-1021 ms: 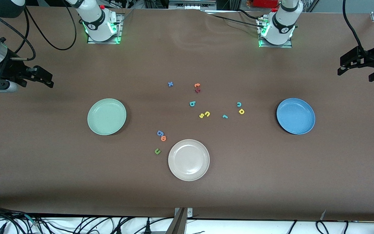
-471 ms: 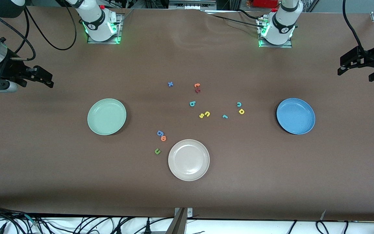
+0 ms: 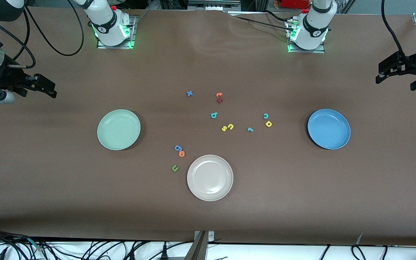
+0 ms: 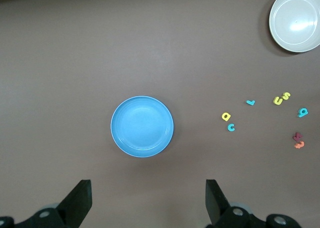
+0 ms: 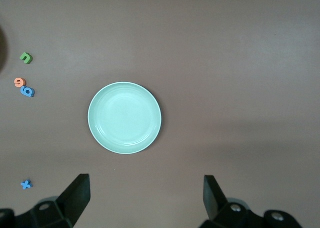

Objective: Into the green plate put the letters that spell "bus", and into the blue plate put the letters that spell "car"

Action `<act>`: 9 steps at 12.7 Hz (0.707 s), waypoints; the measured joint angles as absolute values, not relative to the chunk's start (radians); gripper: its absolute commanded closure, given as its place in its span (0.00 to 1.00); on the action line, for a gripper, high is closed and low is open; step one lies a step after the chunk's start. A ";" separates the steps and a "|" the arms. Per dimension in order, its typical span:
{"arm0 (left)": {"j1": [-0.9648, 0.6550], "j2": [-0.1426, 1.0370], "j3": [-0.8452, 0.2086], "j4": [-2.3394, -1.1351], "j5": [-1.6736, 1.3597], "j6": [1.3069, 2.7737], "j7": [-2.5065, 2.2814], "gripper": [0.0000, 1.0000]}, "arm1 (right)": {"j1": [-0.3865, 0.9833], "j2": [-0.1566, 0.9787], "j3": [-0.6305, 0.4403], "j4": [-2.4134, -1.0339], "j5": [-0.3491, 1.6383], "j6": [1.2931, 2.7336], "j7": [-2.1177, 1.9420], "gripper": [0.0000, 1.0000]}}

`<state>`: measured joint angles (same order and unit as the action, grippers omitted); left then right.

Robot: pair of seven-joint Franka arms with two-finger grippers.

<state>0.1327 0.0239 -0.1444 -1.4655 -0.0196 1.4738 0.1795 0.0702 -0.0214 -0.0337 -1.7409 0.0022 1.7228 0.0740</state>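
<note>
Front view: both my grippers hang spread and empty, left gripper above the table's left-arm end, right gripper opposite. Teal foam "c" lies mid-table beside the round blue plate, closer to my left arm.

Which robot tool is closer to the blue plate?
The left tool. It hangs open over the table's edge at the left arm's end, close to the blue plate. The right tool hangs open at the right arm's end, near the green plate.
</note>
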 measured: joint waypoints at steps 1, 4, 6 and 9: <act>0.133 0.024 -0.144 -1.465 -0.020 1.474 0.179 0.00 | 0.072 -0.018 -0.031 -1.741 0.002 1.720 0.074 0.00; 0.133 0.024 -0.144 -1.465 -0.020 1.474 0.179 0.00 | 0.074 -0.009 -0.027 -1.741 0.002 1.717 0.074 0.00; 0.133 0.024 -0.144 -1.465 -0.020 1.474 0.179 0.00 | 0.074 -0.008 -0.027 -1.741 0.002 1.714 0.074 0.00; 0.133 0.024 -0.144 -1.465 -0.020 1.474 0.179 0.00 | 0.090 0.001 -0.026 -1.742 0.002 1.679 0.074 0.00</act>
<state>0.1327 0.0238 -0.1442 -1.4655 -0.0196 1.4738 0.1794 0.0899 0.0008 -0.0256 -1.7420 0.0022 1.6791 0.0740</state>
